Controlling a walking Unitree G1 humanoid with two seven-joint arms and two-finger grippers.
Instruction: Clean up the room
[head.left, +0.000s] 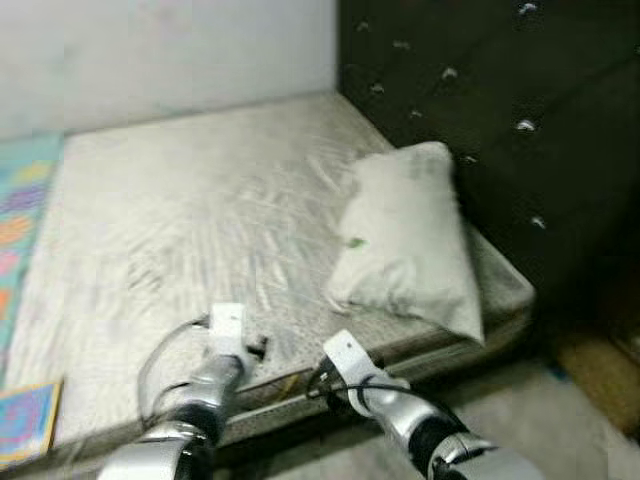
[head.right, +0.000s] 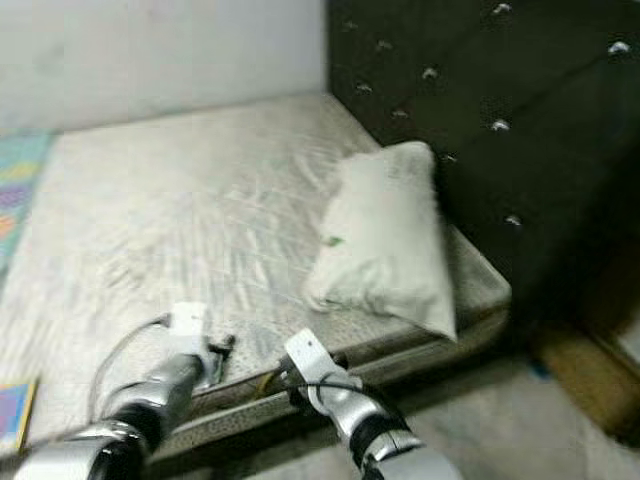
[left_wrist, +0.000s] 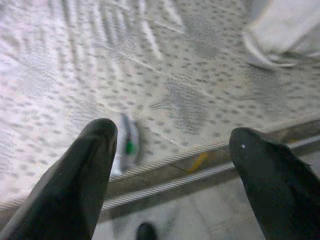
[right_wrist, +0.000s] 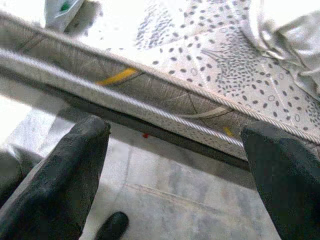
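Note:
A bare speckled mattress (head.left: 180, 200) lies before me, with a white pillow (head.left: 405, 240) leaning against the dark tufted headboard (head.left: 520, 120) at the right. A small white object with a green spot (left_wrist: 127, 147) lies near the mattress's front edge; it is too blurred to identify. My left gripper (left_wrist: 173, 131) hovers open over that edge, the object just beside one finger. My right gripper (right_wrist: 175, 127) is open too, held lower by the mattress side (right_wrist: 165, 95) over the floor, and nothing is between its fingers.
A colourful mat (head.left: 20, 200) runs along the mattress's left side, and a colourful flat item (head.left: 25, 420) lies at its front left corner. Grey floor (head.left: 520, 420) stretches right of my arms, with a brown object (head.left: 600, 390) below the headboard. A white wall (head.left: 150, 50) stands behind.

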